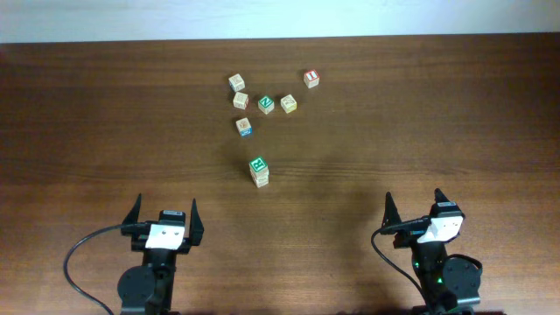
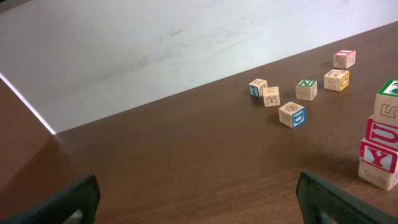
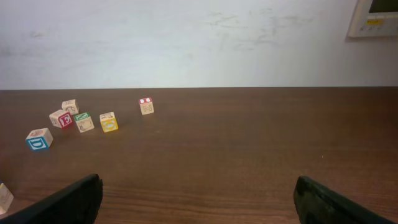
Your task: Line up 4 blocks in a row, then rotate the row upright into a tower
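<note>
The four blocks stand as one upright stack (image 1: 258, 171) in the middle of the table, its top face printed green. In the left wrist view the stack (image 2: 380, 134) is at the right edge: a pale-lettered cube with the green top, then a red "U", a red "Y", and a pale cube at the bottom. Only a corner of the stack (image 3: 3, 198) shows in the right wrist view. My left gripper (image 1: 164, 210) (image 2: 199, 205) is open near the front edge, well short of the stack. My right gripper (image 1: 414, 203) (image 3: 199, 202) is open at the front right, holding nothing.
Loose cubes lie beyond the stack: a red "I" cube (image 1: 311, 79), a blue-edged cube (image 1: 244, 126), a green-faced cube (image 1: 266, 105), a yellow-lettered cube (image 1: 289, 104) and two more (image 1: 238, 91). A white wall (image 3: 199, 37) rises behind the table's far edge.
</note>
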Tool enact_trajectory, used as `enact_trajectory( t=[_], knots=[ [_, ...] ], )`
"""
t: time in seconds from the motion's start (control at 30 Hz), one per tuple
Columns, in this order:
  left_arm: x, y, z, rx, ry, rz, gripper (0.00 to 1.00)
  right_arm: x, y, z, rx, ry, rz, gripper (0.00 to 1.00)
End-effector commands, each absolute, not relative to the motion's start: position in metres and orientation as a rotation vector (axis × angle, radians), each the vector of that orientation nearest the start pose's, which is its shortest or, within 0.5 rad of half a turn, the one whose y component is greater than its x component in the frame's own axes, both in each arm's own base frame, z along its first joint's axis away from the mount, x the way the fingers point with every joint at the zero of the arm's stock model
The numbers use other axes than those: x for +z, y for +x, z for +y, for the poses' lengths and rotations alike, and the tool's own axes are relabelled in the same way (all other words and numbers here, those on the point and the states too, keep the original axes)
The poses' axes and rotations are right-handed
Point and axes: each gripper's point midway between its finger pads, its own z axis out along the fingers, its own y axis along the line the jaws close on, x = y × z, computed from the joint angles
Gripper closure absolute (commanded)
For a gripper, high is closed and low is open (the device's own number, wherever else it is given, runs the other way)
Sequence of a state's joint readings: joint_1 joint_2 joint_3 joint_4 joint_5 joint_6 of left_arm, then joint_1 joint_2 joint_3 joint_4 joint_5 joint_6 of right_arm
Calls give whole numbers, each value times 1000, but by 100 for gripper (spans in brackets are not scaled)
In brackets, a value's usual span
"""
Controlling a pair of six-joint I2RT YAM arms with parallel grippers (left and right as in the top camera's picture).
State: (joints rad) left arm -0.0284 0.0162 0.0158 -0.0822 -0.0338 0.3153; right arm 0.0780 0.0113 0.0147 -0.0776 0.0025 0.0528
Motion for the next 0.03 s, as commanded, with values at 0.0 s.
enact_trajectory(
  t=[0.0],
  knots=[
    [156, 246, -2, 252, 275, 1633, 1, 156, 246, 16, 88, -4, 1649, 2]
  ],
)
